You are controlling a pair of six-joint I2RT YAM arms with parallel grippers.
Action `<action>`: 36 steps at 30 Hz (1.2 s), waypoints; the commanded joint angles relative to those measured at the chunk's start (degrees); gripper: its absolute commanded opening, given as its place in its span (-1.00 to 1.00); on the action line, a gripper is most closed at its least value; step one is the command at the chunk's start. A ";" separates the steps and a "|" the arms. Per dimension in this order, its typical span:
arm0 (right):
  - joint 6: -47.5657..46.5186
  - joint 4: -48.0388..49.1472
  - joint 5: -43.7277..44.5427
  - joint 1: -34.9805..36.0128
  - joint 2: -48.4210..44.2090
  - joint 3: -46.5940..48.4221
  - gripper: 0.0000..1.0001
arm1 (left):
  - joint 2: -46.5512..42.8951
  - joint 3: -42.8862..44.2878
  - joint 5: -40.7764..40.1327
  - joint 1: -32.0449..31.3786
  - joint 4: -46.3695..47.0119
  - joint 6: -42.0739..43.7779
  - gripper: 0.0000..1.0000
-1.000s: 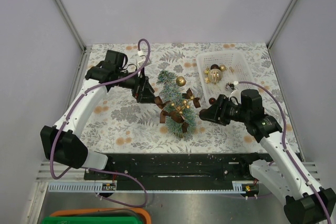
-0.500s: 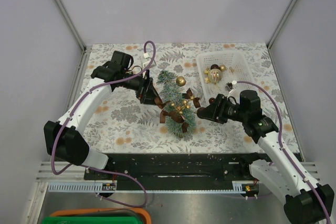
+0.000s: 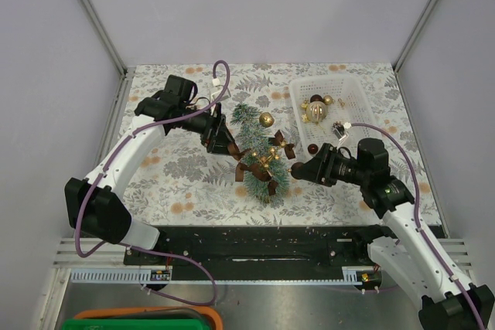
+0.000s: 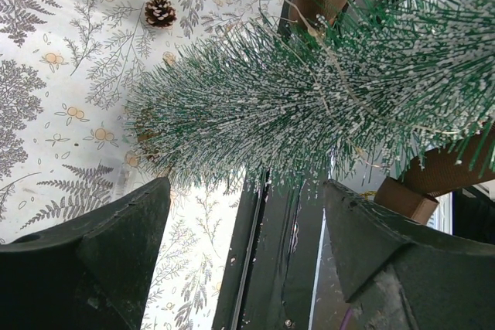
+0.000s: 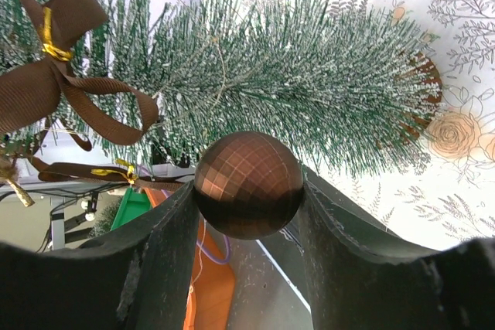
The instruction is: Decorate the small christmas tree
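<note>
A glossy brown faceted bauble (image 5: 247, 171) sits clamped between the two fingers of the right pincer (image 5: 247, 188). Directly ahead of it is the small christmas tree (image 5: 309, 75), a slim cone of frosted green bristles on a round wooden slice base. The left pincer (image 4: 244, 191) faces the tree from the other side, jaws wide. The bristles hang in the gap between them, with no grip showing.

The likeliest upset is a tree that moves. With the left pincer not closed on it, a push from the bauble could tip or slide it across the flower-patterned bench (image 3: 170, 168). The ball is smooth and round and held only at its sides, so pressing it into stiff bristles could squeeze it out of the fingers. The brown ribbon bows (image 5: 31, 90) with gold ties, just to one side of the right pincer's path, could also be knocked loose.

No hanging loop shows on the bauble, so how it would fasten is unclear. Both wrist views cut off one end of the tree. Whether it stands, leans or lies cannot be settled, nor whether the left fingers brush the bristles. Beyond the right pincer, the ornaments in the white plastic basket (image 3: 349, 83) include gold and dark brown baubles.
</note>
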 commanded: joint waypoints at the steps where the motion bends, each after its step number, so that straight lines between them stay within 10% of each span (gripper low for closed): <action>1: -1.27 -1.47 -1.30 0.42 -0.89 -0.14 -0.38 | -0.41 1.78 3.33 -0.55 1.85 0.20 0.68; 21: -8.30 -9.10 8.98 5.51 2.71 6.36 -0.42 | 0.38 1.61 3.33 -1.43 4.32 -1.47 0.50; 36: -12.87 -16.85 13.20 5.51 2.89 10.32 -0.39 | 0.38 1.69 3.94 -1.43 4.41 -1.38 -0.66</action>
